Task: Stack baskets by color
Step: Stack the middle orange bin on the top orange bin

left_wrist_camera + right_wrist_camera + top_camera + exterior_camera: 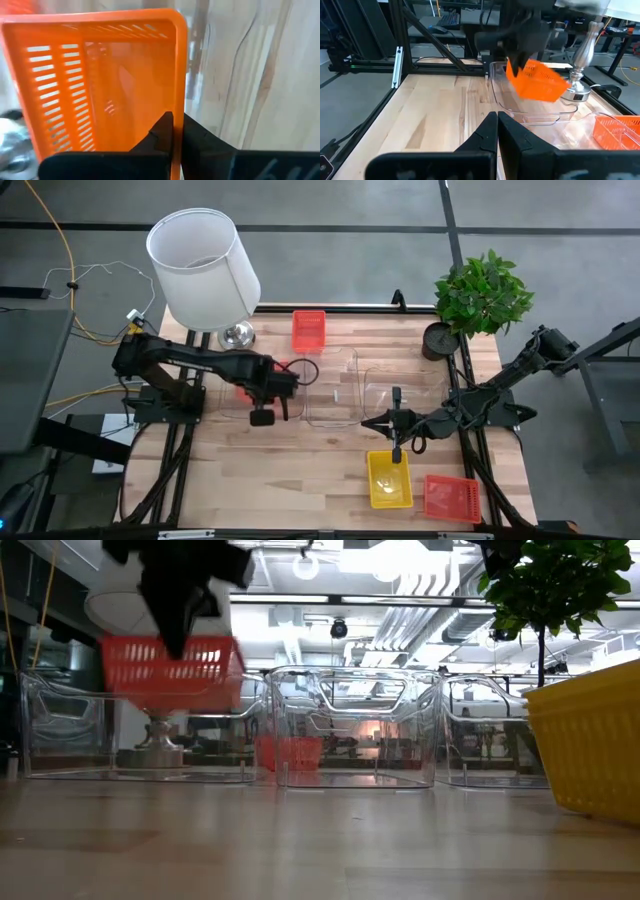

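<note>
My left gripper (pixel 272 383) points down and is shut on a red basket (pixel 170 670). The basket hangs above the leftmost of three clear bins (pixel 135 730) that stand in a row across the table's middle. A second red basket (pixel 308 330) rests on its bottom at the far edge. A yellow basket (pixel 388 478) and a third red one (pixel 450 498) sit on their bottoms near the front right. My right gripper (pixel 368 423) is shut on nothing and hovers by the rightmost clear bin (pixel 405 385). My left gripper pinches the rim of one side wall (pixel 176 107) of the red basket, one finger (pixel 159 134) inside the basket and the other (pixel 202 141) outside. The fingers come from above, pointing down. The basket hangs below them, tilted, lifted clear of the bin and the table.
A white lamp (pixel 205 265) with a metal base (pixel 580 85) stands at the far left. A potted plant (pixel 482 295) stands at the far right corner. Bare wood lies along the near left of the table (pixel 270 480).
</note>
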{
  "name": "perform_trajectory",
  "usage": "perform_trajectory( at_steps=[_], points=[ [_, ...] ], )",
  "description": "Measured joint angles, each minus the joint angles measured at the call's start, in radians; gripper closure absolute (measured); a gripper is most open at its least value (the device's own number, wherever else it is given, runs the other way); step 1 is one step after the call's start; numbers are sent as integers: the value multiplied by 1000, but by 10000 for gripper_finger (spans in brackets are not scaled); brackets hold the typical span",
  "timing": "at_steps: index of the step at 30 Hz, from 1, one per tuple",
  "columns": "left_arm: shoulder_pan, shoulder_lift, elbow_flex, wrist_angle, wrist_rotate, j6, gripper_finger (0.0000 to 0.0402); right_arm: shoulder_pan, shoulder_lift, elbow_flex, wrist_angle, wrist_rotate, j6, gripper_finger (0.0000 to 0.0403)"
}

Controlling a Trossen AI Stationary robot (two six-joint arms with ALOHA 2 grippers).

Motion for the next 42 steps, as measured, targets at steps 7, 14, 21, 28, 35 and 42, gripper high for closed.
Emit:
perform_trajectory(
  at_steps=[7, 14, 21, 28, 35, 42],
  points=[
    [-8, 0, 221, 27, -234, -32, 401, -1, 0, 0, 9, 0, -5, 403],
    [102, 0, 297, 321, -403, -135, 401, -15, 0, 0, 16, 0, -5, 403],
    [237, 41, 299, 690, -466, -322, 401, -32, 0, 0, 14, -6, -4, 403],
    [283, 159, 298, 759, -566, -410, 401, -32, 0, 0, 4, -7, -2, 403],
    [336, 250, 298, 693, -569, -507, 401, -32, 0, 0, -29, -12, 65, 403],
    [374, 308, 298, 671, -536, -551, 401, -32, 0, 0, -47, -12, 86, 403]
  ],
)
